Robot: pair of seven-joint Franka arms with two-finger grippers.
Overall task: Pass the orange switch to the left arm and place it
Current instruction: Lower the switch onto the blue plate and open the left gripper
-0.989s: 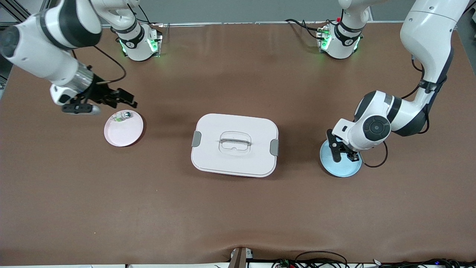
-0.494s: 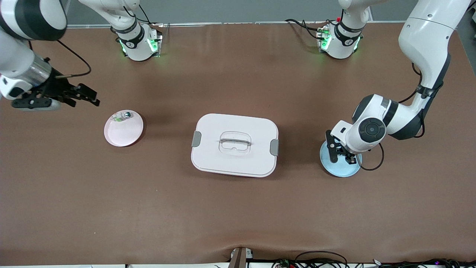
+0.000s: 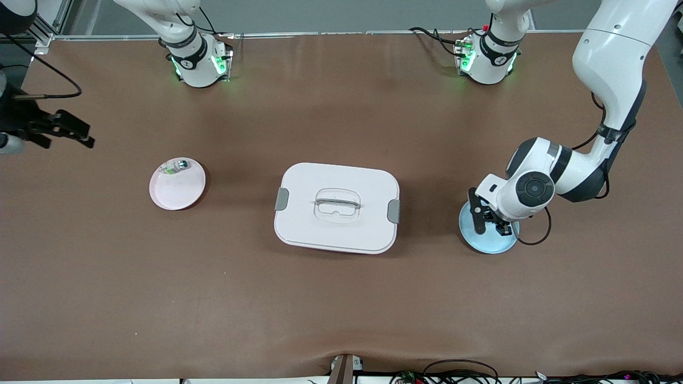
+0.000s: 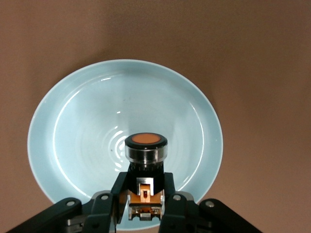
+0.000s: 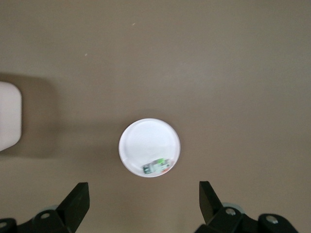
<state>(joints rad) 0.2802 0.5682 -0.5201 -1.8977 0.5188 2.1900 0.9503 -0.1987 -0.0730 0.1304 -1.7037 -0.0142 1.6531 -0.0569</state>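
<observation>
Two fingers of the left gripper (image 4: pixel 146 204) are clamped on the orange switch (image 4: pixel 146 150) over the blue plate (image 4: pixel 73 121); the right gripper (image 5: pixel 143 204), fingers apart, is seemingly raised above the pink plate (image 5: pixel 146 138).

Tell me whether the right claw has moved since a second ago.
Yes. The right claw has pulled away from the pink plate, toward the table edge at the right arm's end.

White arms (image 3: pixel 608 53), black joint bands, black cables
</observation>
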